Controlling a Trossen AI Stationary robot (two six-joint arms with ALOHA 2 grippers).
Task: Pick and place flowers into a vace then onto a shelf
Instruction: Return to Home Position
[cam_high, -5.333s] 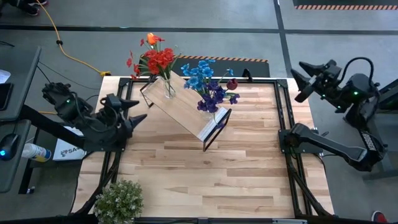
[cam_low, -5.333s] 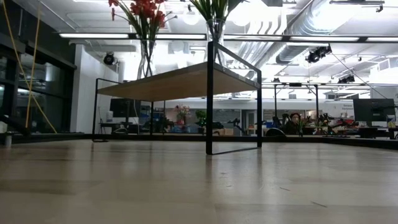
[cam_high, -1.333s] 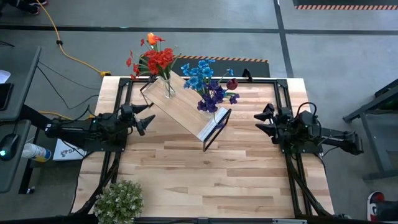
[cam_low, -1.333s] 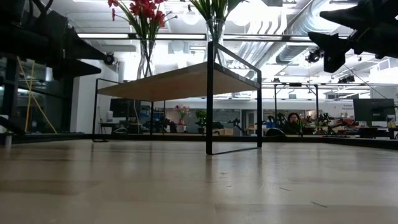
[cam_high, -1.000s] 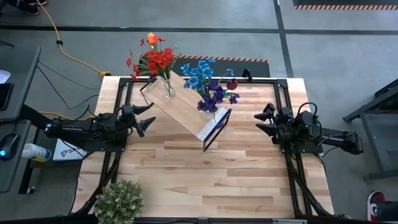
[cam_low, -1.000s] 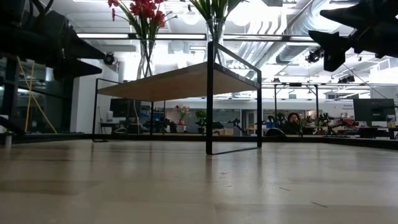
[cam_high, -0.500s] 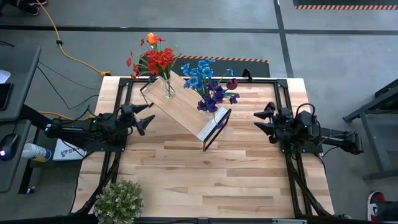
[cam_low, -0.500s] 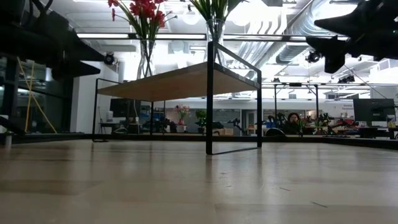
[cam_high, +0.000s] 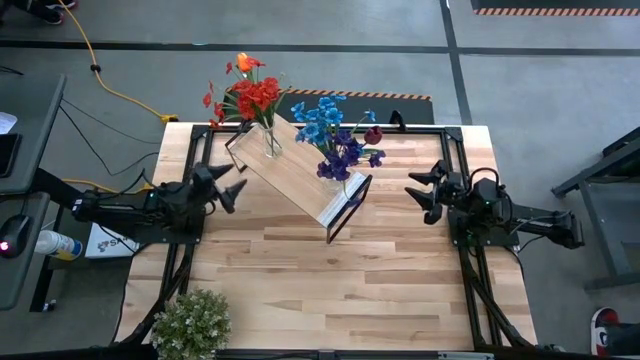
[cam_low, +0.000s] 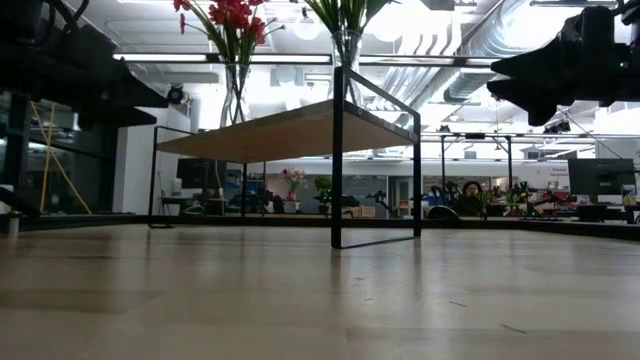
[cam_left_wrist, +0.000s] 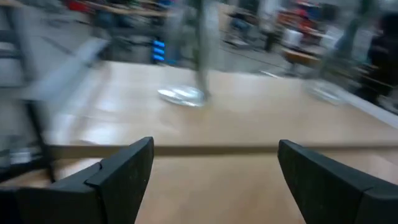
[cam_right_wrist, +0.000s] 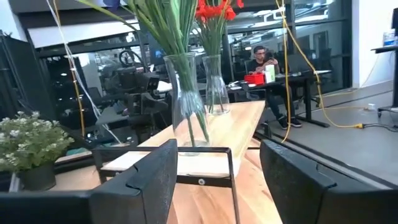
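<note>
As flowers (cam_high: 258, 97) sit on shelf (cam_high: 295, 182) | left pincer (cam_high: 238, 180) spread, empty | right pincer (cam_high: 417, 193) likewise

Wood, glass and black metal across the board here!
The table (cam_high: 330, 285) is pale planked wood with a soft satin sheen, and the shelf (cam_high: 290, 178) is a smooth light wood board on a thin black metal frame. The front vase (cam_right_wrist: 185, 106) and the back vase (cam_right_wrist: 216, 90) are clear, glossy glass. The flowers (cam_high: 255, 95) look like matt fabric on green plastic-looking stalks. The left gripper (cam_high: 238, 180) and right gripper (cam_high: 420, 196) both look dark, matt and hard.
</note>
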